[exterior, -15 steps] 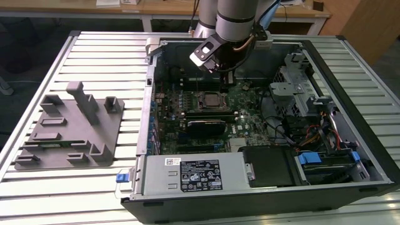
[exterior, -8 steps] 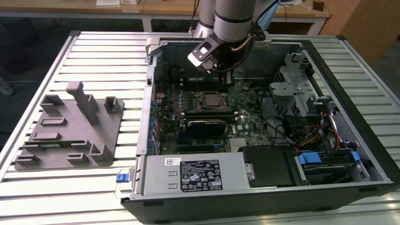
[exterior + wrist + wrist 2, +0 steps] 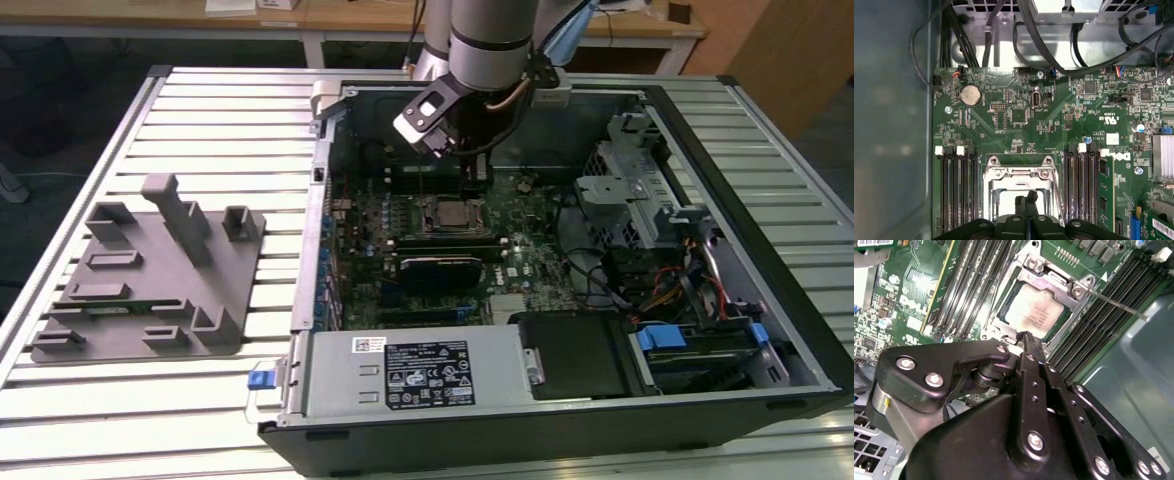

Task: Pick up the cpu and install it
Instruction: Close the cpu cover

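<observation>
Grey tray [image 3: 147, 270]: at 9 o'clock in the exterior view, lying flat on the slatted table [image 3: 227, 110] with upright grey blocks on it, well apart from the arm.
Computer case [image 3: 534, 435]: open and lying on its side, at 3 o'clock from the tray.
Power supply [image 3: 400, 375]: grey box with a label, at 6 o'clock inside the case.
Motherboard [image 3: 521, 270]: green, lying on the case floor.
Black rectangular component [image 3: 441, 268]: on the board, at 6 o'clock from the socket in the exterior view.
Cpu [image 3: 1035, 315]: seated in the metal socket frame [image 3: 1051, 280] on the motherboard, silver top facing up.
Gripper [image 3: 1026, 336]: hangs over the socket with its jaws pressed together, no gap between them, holding nothing. The tip is just beside the cpu's edge; whether it touches cannot be told.
Memory slots [image 3: 956, 190]: black rows flanking the socket on both sides.
Coin battery [image 3: 970, 94]: round and silver, on the board near the black cables.
Drive cage [image 3: 641, 190]: grey metal, at 3 o'clock from the cpu in the exterior view.
</observation>
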Controlling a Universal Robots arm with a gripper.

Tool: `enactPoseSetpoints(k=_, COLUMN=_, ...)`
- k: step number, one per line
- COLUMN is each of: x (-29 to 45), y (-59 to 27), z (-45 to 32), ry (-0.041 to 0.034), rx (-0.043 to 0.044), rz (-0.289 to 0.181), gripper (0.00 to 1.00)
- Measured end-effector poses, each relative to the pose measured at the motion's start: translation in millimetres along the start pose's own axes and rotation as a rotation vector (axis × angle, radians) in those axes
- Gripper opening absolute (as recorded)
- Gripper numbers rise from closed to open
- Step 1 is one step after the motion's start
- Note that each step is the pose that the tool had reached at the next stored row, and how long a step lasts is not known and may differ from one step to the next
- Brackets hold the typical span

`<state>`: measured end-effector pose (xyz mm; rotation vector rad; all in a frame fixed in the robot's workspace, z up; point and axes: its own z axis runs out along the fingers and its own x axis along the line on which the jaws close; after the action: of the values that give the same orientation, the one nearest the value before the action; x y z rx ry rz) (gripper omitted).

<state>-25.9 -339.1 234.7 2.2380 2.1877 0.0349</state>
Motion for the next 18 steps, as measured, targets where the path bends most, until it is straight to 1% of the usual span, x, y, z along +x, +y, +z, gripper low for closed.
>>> enactPoseSetpoints(k=15, x=-0.4, y=-12.7, z=5.6, ry=-0.0001, rx=0.0, rz=0.0, gripper=0.11)
enactPoseSetpoints(k=18, x=-0.4, y=-13.4, z=5.8, ry=-0.0001, rx=0.0, rz=0.0, gripper=0.11)
